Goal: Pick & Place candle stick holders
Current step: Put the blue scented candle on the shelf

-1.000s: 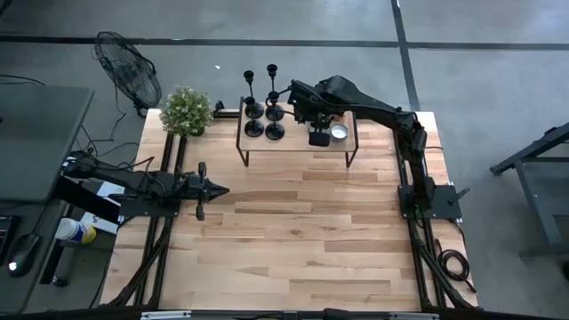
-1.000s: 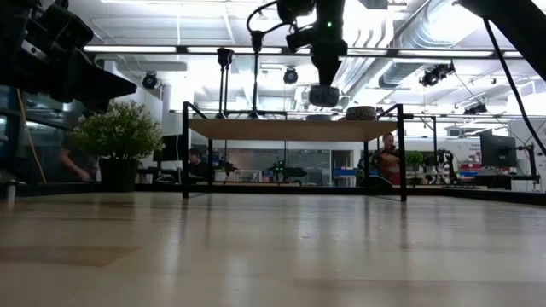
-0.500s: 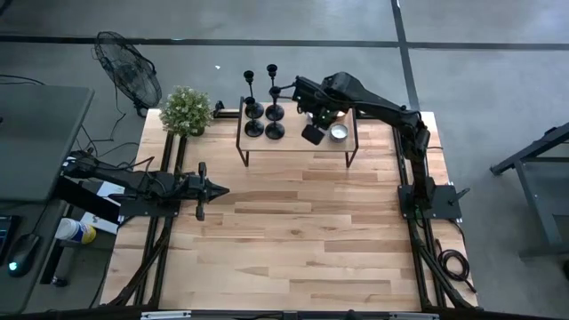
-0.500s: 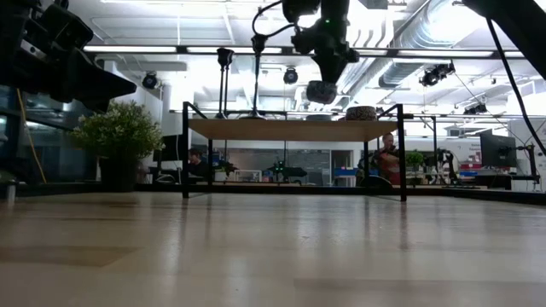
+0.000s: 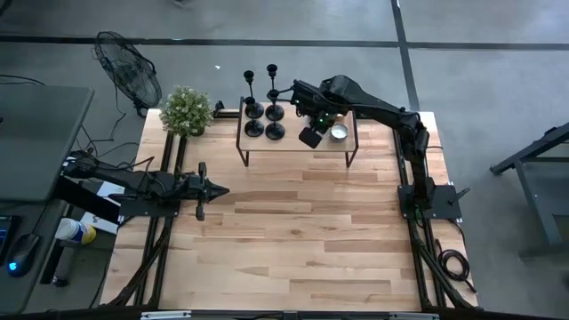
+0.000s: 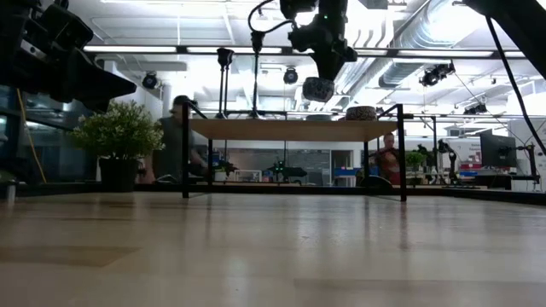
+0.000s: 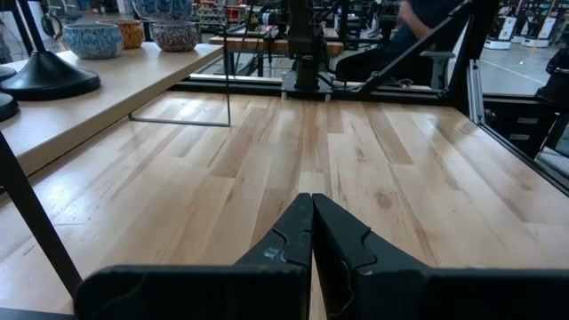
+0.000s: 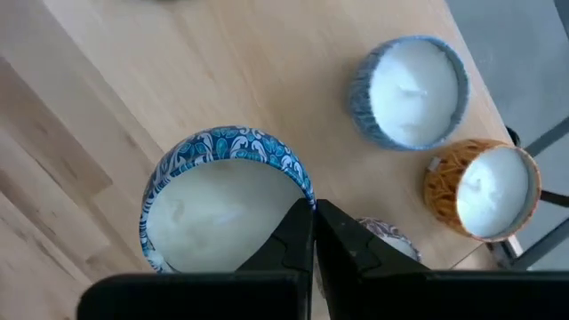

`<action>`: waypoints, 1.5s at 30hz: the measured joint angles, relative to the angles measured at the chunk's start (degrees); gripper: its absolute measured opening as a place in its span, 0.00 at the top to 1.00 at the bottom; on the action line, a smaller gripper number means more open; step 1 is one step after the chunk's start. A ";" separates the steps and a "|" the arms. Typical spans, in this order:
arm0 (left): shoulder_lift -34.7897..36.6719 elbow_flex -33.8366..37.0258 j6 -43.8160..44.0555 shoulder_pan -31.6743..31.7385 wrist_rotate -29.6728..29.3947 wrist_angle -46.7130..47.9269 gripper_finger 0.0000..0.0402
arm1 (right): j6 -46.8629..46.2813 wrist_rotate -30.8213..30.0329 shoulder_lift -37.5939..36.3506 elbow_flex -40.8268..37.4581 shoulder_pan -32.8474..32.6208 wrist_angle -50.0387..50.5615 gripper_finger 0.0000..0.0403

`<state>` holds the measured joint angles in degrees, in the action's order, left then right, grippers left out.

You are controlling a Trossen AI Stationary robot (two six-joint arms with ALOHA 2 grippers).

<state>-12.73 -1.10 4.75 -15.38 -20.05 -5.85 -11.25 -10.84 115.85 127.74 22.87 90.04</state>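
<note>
Four slim black candle stick holders point(image 5: 264, 111) stand on their round bases on the left part of a raised wooden shelf point(image 5: 293, 147); two of them show in the low view point(image 6: 256, 72). My right gripper point(image 8: 314, 227) is over the shelf's middle, shut on a blue-patterned candle cup with white wax point(image 8: 222, 209), which also shows in the low view point(image 6: 317, 88). My left gripper point(image 7: 312, 218) is shut and empty, low over the table's left side point(image 5: 222, 189). My right gripper pinches the blue-patterned cup's rim point(image 8: 305, 197) between its two fingers, one over the wax inside and one outside the wall. The fingers come from above, slanting down. The cup hangs tilted below them point(image 6: 317, 88), lifted clear of the shelf.
A blue-grey candle cup point(image 8: 409, 87), a copper one point(image 8: 484, 191) and a third one half hidden by the gripper stand on the shelf's right part. A potted plant point(image 5: 187, 111) stands at the far left. People show in the room behind point(image 6: 175, 141).
My right gripper has gone slightly toward the candle stick holders with the blue-patterned cup, tipping as it went; the cup hung level and now hangs tilted. A person has walked into the room behind the shelf.
</note>
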 joint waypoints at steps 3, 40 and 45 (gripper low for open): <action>0.00 0.00 0.01 -0.01 0.02 0.00 1.00 | 1.05 0.05 0.00 0.00 -0.53 -0.02 1.00; -0.02 0.00 0.02 -0.01 0.04 0.00 1.00 | -20.47 4.51 -4.22 -5.62 5.44 -0.07 1.00; 0.00 0.00 0.01 0.00 0.02 0.00 1.00 | -23.05 5.18 -4.22 -8.23 6.08 -2.10 1.00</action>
<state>-12.73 -1.10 4.77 -15.38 -20.03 -5.85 -34.30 -5.66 111.63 119.52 28.95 87.94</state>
